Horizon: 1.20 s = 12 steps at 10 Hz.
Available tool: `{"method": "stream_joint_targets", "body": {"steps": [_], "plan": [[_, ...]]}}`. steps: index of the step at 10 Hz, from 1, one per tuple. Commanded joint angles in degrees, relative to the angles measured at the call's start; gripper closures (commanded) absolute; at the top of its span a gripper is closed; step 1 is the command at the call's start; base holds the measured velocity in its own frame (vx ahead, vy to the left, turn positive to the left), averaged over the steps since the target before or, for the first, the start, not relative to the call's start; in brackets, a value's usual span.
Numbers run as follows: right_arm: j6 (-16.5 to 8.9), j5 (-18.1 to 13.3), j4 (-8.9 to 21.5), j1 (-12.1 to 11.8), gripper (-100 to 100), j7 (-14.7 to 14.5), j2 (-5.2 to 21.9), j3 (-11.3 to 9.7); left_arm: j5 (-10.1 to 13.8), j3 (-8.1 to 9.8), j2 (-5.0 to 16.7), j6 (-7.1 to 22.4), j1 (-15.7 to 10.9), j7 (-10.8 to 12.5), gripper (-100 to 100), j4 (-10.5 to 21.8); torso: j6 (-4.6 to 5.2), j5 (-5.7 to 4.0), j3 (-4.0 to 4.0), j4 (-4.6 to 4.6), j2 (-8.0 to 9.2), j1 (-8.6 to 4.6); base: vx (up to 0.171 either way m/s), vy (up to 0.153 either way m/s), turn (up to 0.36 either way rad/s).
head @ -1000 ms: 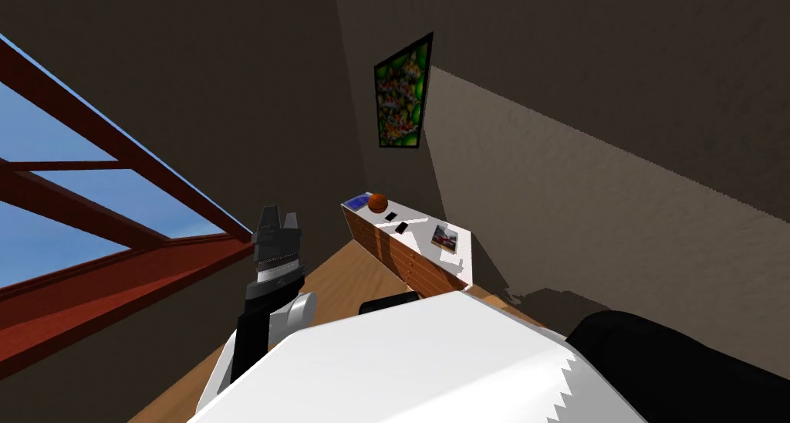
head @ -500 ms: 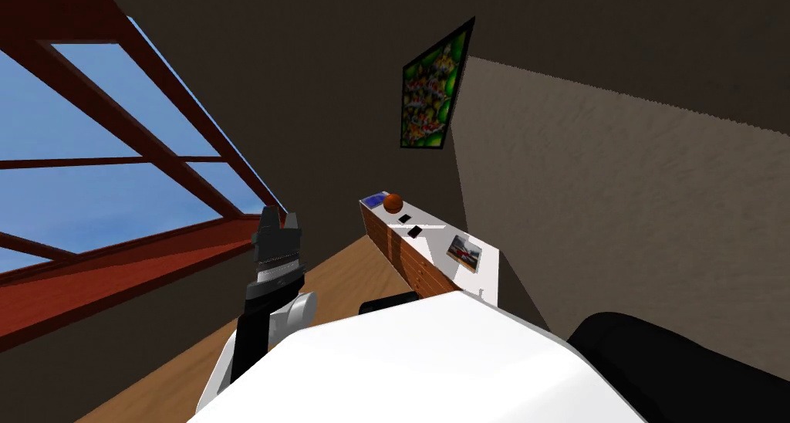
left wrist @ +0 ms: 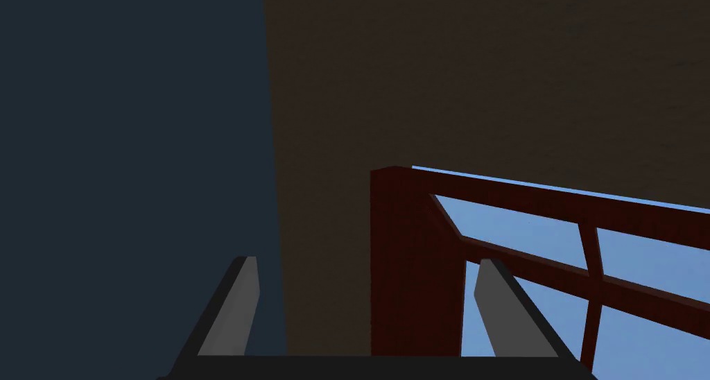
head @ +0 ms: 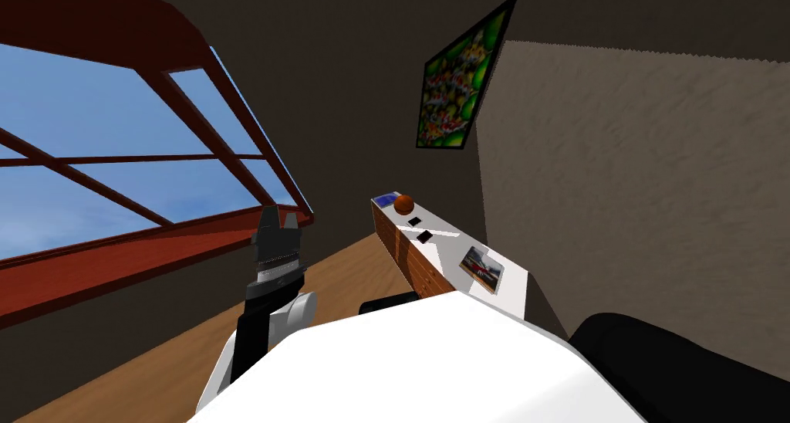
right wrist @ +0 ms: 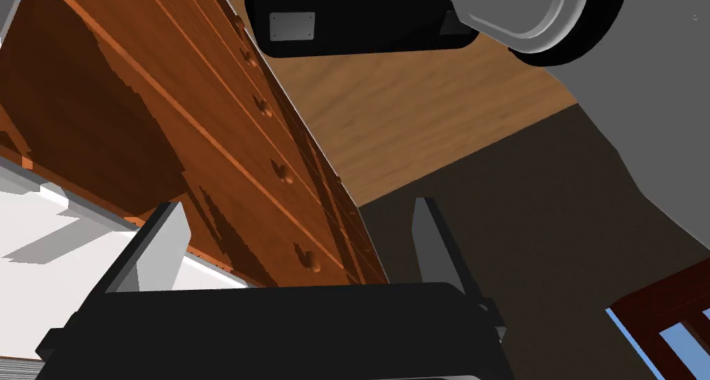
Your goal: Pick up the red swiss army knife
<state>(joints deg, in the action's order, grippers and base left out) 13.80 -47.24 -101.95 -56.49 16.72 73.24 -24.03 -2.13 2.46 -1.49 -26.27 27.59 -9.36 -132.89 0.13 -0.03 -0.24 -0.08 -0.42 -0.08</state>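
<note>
So, no red knife can be made out. The dresser (head: 407, 262) stands ahead and to the robot's right. Its white top carries an orange ball (head: 403, 204), two small dark items (head: 424, 236) and a flat picture card (head: 482, 269). The small items are flat and black, neither of them the red knife, so its long axis is unreadable. The right gripper (right wrist: 298, 206), fingers spread and empty, sits just beside the drawer fronts, so it's judged the nearer arm. The left gripper (head: 278, 219), also spread, is raised by the window (head: 116, 133), well apart from the dresser.
</note>
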Motion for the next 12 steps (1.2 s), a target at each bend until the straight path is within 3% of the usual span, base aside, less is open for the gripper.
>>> {"method": "stream_joint_targets", "body": {"steps": [1, 5, 6, 10, 12], "plan": [[-1.0, -1.9, 0.7, -1.7, -100, 0.8, 2.9, -0.1, 0.0, 0.00, 0.0, 0.0, 0.0, 0.0, 0, 0.0, 0.00, 0.00, 0.00, 0.00, 0.00, 0.00, 0.046, -0.025, 0.365], [-2.8, -6.7, 4.4, -4.0, -100, 2.7, 8.2, -1.3, 0.0, 0.00, 0.0, 0.0, 0.0, 0.0, 0, 0.0, -0.06, -0.02, -0.03, -0.01, -0.05, -0.06, 0.050, -0.055, 0.350], [-2.8, -6.7, 4.4, -4.0, -100, 2.7, 8.3, -1.3, 0.0, 0.00, 0.0, 0.0, 0.0, 0.0, 0, 0.0, -0.06, -0.02, -0.05, -0.02, -0.09, -0.11, 0.040, -0.052, 0.174], [-4.8, -11.7, 8.0, -5.6, -100, 4.7, 12.8, -2.0, 0.0, 0.00, 0.0, 0.0, 0.0, 0.0, 0, 0.0, -0.05, -0.03, -0.11, -0.04, -0.19, -0.11, 0.058, -0.066, 0.359], [-5.4, -13.4, 8.8, -5.5, -100, 5.4, 13.4, -2.1, 0.0, 0.01, 0.0, 0.0, 0.0, 0.0, 0, 0.0, -0.01, -0.05, -0.13, -0.04, -0.22, -0.14, 0.084, -0.075, 0.295]]}}
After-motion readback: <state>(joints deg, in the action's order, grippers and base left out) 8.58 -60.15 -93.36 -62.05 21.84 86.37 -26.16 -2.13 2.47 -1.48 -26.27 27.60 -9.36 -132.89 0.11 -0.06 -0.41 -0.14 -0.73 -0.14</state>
